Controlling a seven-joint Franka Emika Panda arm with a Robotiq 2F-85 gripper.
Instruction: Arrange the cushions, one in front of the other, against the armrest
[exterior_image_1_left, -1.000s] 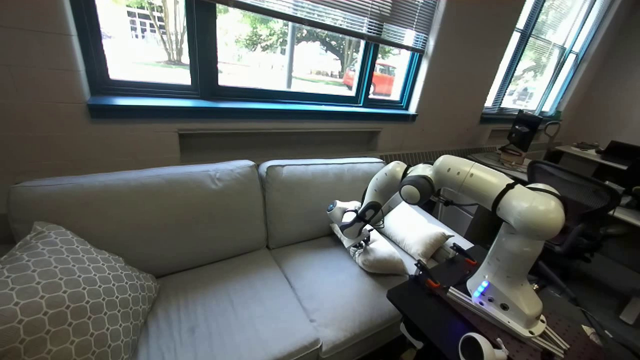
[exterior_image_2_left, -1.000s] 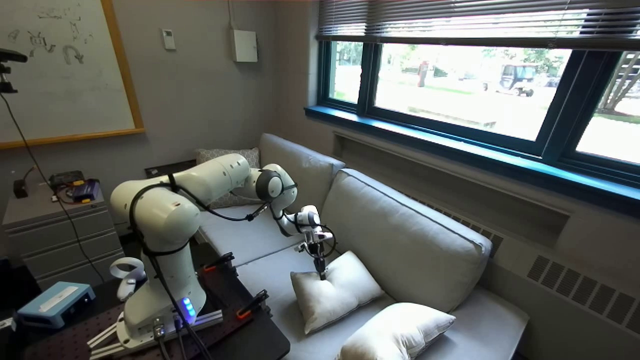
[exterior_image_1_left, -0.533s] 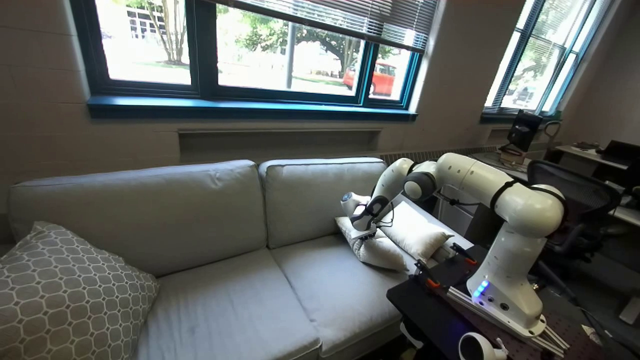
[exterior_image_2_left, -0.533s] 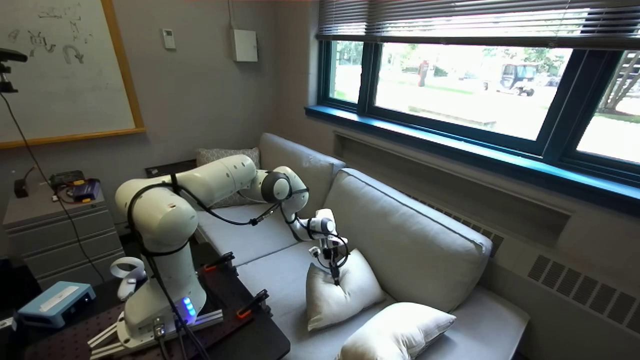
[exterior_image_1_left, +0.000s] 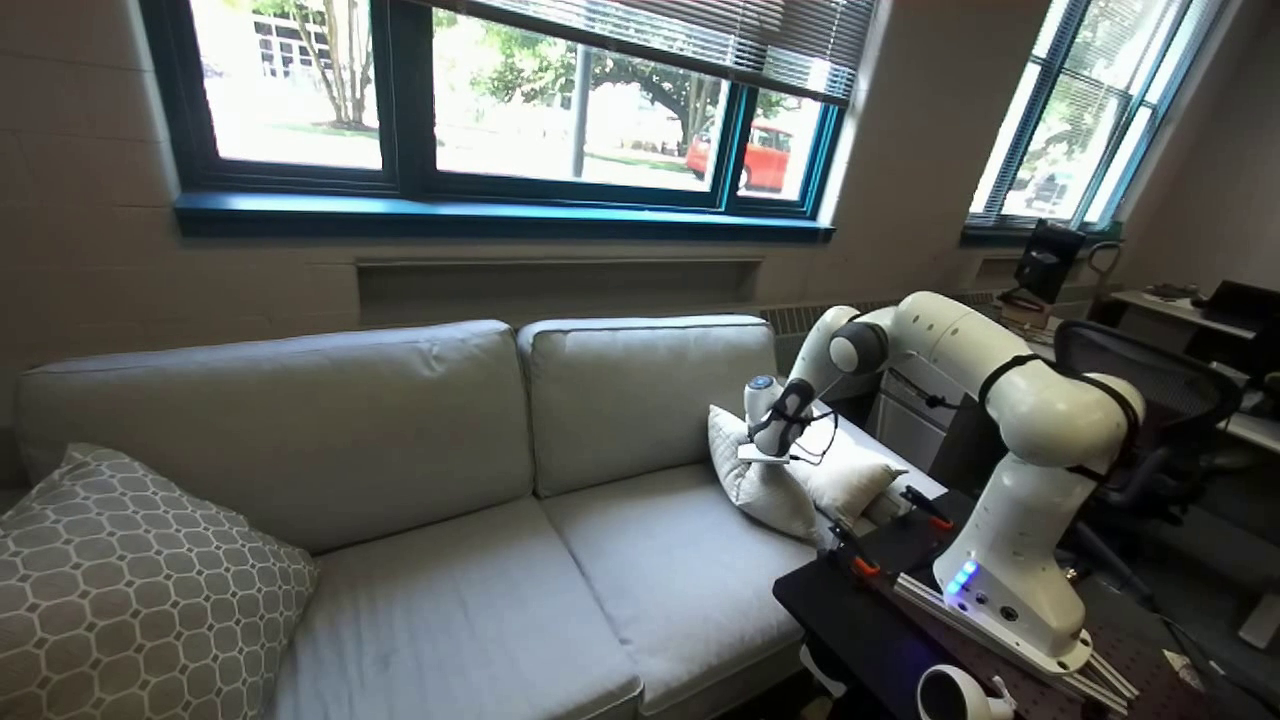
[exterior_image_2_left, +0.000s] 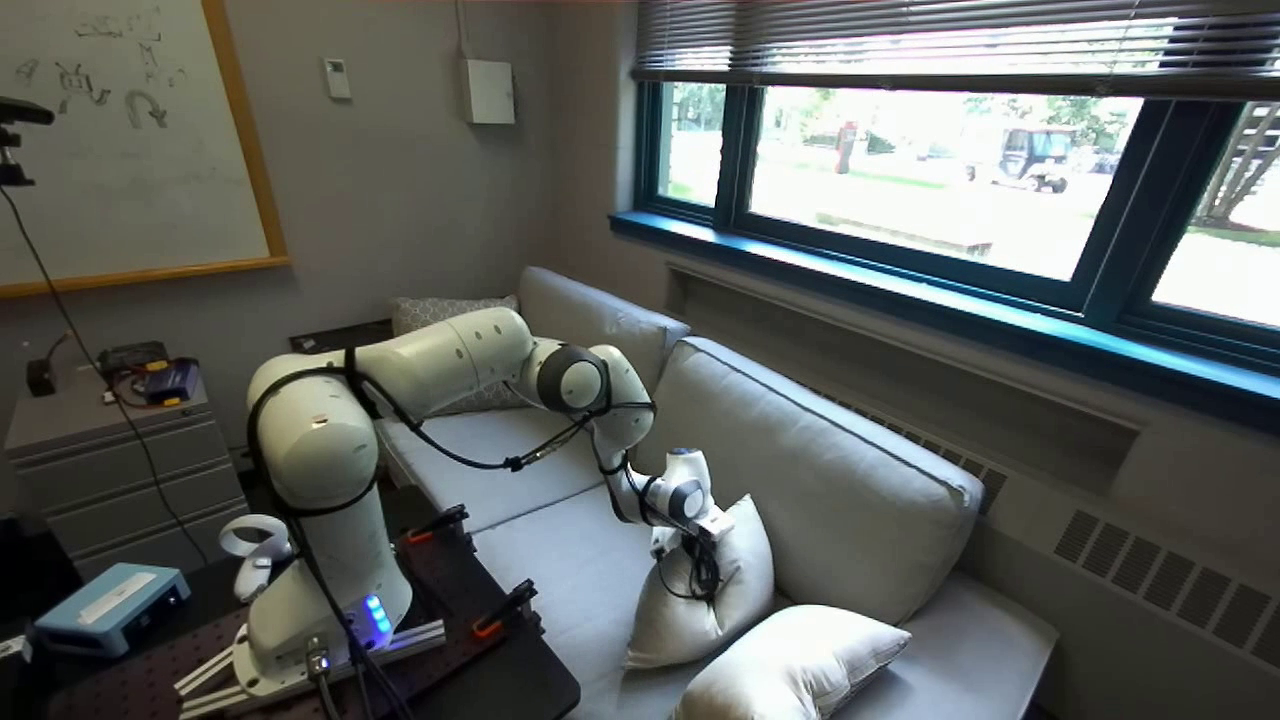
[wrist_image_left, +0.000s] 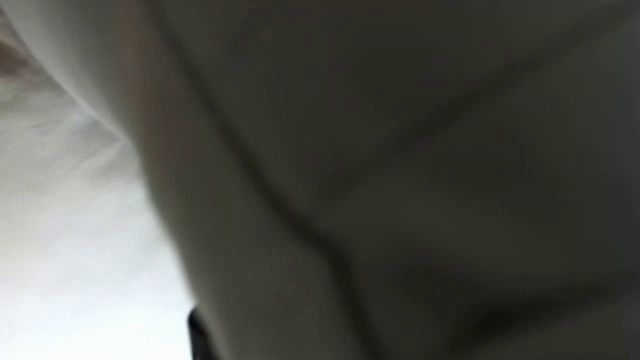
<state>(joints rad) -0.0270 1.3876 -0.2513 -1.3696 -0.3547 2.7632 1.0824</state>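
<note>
One cream-white cushion stands tilted on the seat, between the gripper and the other cushion; it also shows in an exterior view. My gripper is at its top edge, and its fingertips are hidden in the fabric. In the wrist view, dark creased cushion fabric fills most of the picture, with a bit of black finger at the lower left. I cannot tell whether the jaws pinch the fabric. The other cream-white cushion leans at the armrest; both also show in an exterior view: cushion, armrest.
The grey lattice pillow sits at the sofa's far end. The sofa back cushion rises beside the gripper. The black robot table with orange-tipped clamps borders the seat front. A loose cable hangs by the wrist.
The arm has moved toward the armrest. The cushion at the gripper has slid the same way and tilted more upright, closer to the other cushion, which has not moved.
</note>
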